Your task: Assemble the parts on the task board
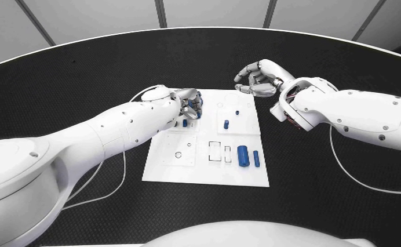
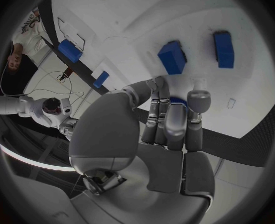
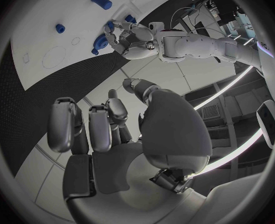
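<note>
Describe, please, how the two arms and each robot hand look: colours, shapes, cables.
Both arms are smooth white shells with rounded joints and small dark screw dots. The left robot hand and the right robot hand are silver-grey metal with segmented fingers and rounded pads. A thin white cable runs along the left arm; another hangs under the right arm.

Left arm reaching in low, left hand lowered with fingers drawn close together and pointing down, something blue just visible between the fingertips in the left wrist view, though whether pinched cannot be told. Right arm bent at the wrist, right hand raised and well apart from the left, fingers curled inward around nothing.
</note>
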`<state>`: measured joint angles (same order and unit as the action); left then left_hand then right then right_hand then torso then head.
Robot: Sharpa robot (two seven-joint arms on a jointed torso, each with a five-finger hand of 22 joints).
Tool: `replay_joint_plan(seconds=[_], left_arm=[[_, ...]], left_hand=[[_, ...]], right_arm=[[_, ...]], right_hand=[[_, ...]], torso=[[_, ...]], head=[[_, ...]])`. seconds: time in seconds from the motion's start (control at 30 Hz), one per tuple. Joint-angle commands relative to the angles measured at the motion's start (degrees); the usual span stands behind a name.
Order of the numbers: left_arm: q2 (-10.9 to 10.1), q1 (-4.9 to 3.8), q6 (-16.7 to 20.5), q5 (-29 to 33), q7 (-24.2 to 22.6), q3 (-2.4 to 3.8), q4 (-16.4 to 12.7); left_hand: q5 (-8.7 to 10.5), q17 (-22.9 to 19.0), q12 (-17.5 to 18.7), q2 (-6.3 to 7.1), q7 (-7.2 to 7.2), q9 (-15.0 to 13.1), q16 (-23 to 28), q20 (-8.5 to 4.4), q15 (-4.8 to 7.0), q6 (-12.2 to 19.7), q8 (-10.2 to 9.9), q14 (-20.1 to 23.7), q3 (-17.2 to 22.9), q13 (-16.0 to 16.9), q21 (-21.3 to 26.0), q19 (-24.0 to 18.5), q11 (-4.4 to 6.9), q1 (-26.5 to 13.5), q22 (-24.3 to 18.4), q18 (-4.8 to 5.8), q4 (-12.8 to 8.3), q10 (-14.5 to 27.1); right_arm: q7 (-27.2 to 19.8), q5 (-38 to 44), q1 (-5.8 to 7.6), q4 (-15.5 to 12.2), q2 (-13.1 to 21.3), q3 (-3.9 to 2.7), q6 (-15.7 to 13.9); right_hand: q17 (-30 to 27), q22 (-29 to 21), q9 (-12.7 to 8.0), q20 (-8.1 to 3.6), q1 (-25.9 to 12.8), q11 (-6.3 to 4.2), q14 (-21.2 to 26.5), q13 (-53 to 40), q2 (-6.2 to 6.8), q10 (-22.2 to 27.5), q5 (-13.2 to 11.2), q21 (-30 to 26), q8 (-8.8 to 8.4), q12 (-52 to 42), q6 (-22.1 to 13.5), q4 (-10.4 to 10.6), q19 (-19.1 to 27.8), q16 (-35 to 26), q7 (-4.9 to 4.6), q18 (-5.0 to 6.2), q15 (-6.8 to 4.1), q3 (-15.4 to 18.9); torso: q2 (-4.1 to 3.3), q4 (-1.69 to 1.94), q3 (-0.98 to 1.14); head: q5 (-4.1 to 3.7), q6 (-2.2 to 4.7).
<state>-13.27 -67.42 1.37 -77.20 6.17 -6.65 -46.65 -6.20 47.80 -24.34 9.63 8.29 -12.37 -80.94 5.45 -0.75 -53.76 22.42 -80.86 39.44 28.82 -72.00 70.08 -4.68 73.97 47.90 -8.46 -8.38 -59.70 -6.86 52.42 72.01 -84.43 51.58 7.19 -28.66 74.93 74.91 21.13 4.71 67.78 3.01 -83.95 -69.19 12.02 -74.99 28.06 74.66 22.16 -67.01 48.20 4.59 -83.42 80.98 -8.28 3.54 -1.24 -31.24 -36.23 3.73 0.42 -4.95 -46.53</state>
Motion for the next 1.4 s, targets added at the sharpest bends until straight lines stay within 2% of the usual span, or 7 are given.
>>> replay_joint_plan(seconds=[0.03,0.53,0.9,1.13,1.27,1.37,1.4], left_arm=[[0.0,0.00,0.3,0.0,0.0,0.00,0.0],[-1.2,-0.06,2.8,0.0,-0.3,0.02,-1.3],[-2.6,-0.29,3.6,0.0,-0.1,0.04,-3.1],[-2.9,-0.42,3.5,0.0,0.1,0.04,-3.1],[-2.9,-0.44,3.1,0.0,0.3,0.04,-3.0],[-2.8,-0.45,2.8,0.1,0.3,0.04,-2.9],[-2.8,-0.45,2.7,0.2,0.3,0.04,-2.9]], left_hand=[[0.33,0.0,0.2,0.06,0.45,0.2,-0.1,0.22,0.28,0.1,-0.3,0.1,-0.4,-21.6,0.1,-0.2,-0.26,-0.4,-0.1,0.45,0.0,-0.1],[0.29,-0.8,0.2,-0.13,0.38,0.1,0.1,0.22,0.32,-0.1,-0.2,0.2,-0.5,-21.5,-0.1,0.1,-0.18,-0.3,0.4,0.54,0.1,-0.3],[0.34,-0.9,0.2,-0.06,0.35,0.0,0.1,0.20,0.35,-0.3,-0.1,0.2,-0.6,-21.5,-0.2,0.2,-0.16,-0.4,0.6,0.57,0.1,-0.4],[0.35,-0.8,0.2,-0.05,0.35,0.0,0.1,0.19,0.35,-0.3,-0.1,0.2,-0.7,-21.5,-0.2,0.2,-0.15,-0.4,0.5,0.56,0.1,-0.4],[0.39,0.9,0.6,0.55,0.58,0.2,-0.3,0.19,0.24,0.8,-0.8,-0.2,-1.2,-21.6,0.3,-0.2,-0.34,-0.6,-0.4,0.41,0.0,0.0],[0.41,2.4,1.2,2.48,1.17,0.7,-0.5,0.55,-0.25,3.4,-2.5,-0.2,-3.0,-21.8,1.2,-1.0,-0.90,-1.8,-2.0,0.19,0.2,1.0],[0.41,2.4,1.3,2.63,1.21,0.7,-0.5,0.59,-0.28,3.5,-2.7,-0.2,-3.2,-21.8,1.3,-1.0,-0.95,-1.9,-2.1,0.17,0.3,1.1]], right_arm=[[0.0,0.0,0.00,0.0,0.0,0.00,0.0],[0.0,0.0,-0.01,0.2,0.0,0.00,0.0],[-0.1,0.0,-0.02,0.5,-0.1,0.00,0.1],[-0.2,0.0,-0.02,0.6,-0.1,0.01,0.1],[-0.2,0.0,-0.02,0.6,-0.1,0.01,0.1],[-0.2,0.0,-0.02,0.6,-0.1,0.01,0.1],[-0.2,0.0,-0.02,0.6,-0.1,0.01,0.1]], right_hand=[[2.1,1.8,0.0,-0.32,-0.2,-0.13,-2.7,0.0,-0.16,-0.4,0.4,-0.1,0.35,-0.2,0.3,-0.1,0.1,-0.3,0.23,0.30,-0.25,-0.3],[2.1,1.8,0.0,-0.32,-0.2,-0.13,-2.7,0.0,-0.16,-0.4,0.4,-0.1,0.35,-0.2,0.3,-0.1,0.1,-0.3,0.23,0.30,-0.25,-0.3],[2.1,1.8,0.0,-0.32,-0.2,-0.13,-2.7,0.0,-0.16,-0.4,0.4,-0.1,0.35,-0.2,0.3,-0.1,0.1,-0.3,0.23,0.30,-0.25,-0.3],[2.1,1.7,0.0,-0.36,-0.3,-0.15,-2.7,0.1,-0.20,-0.5,0.4,-0.3,0.42,-0.1,0.3,0.0,0.1,-0.4,0.24,0.33,-0.28,-0.3],[2.1,1.7,0.0,-0.36,-0.3,-0.15,-2.7,0.1,-0.20,-0.5,0.4,-0.3,0.42,-0.1,0.3,0.0,0.1,-0.4,0.24,0.33,-0.28,-0.3],[2.1,1.7,0.0,-0.36,-0.3,-0.15,-2.7,0.1,-0.20,-0.5,0.4,-0.3,0.42,-0.1,0.3,0.0,0.1,-0.4,0.24,0.33,-0.28,-0.3],[2.1,1.7,0.0,-0.36,-0.3,-0.15,-2.7,0.1,-0.20,-0.5,0.4,-0.3,0.42,-0.1,0.3,0.0,0.1,-0.4,0.24,0.33,-0.28,-0.3]], torso=[[-0.02,0.04,-0.01],[0.10,0.10,-0.02],[0.15,0.09,0.01],[0.03,-0.01,0.06],[-0.03,-0.01,0.04],[-0.03,-0.03,0.03],[-0.04,-0.03,0.04]], head=[[-0.02,0.02],[-0.03,0.02],[0.27,0.43],[0.42,0.76],[0.44,0.85],[0.44,0.82],[0.44,0.82]])
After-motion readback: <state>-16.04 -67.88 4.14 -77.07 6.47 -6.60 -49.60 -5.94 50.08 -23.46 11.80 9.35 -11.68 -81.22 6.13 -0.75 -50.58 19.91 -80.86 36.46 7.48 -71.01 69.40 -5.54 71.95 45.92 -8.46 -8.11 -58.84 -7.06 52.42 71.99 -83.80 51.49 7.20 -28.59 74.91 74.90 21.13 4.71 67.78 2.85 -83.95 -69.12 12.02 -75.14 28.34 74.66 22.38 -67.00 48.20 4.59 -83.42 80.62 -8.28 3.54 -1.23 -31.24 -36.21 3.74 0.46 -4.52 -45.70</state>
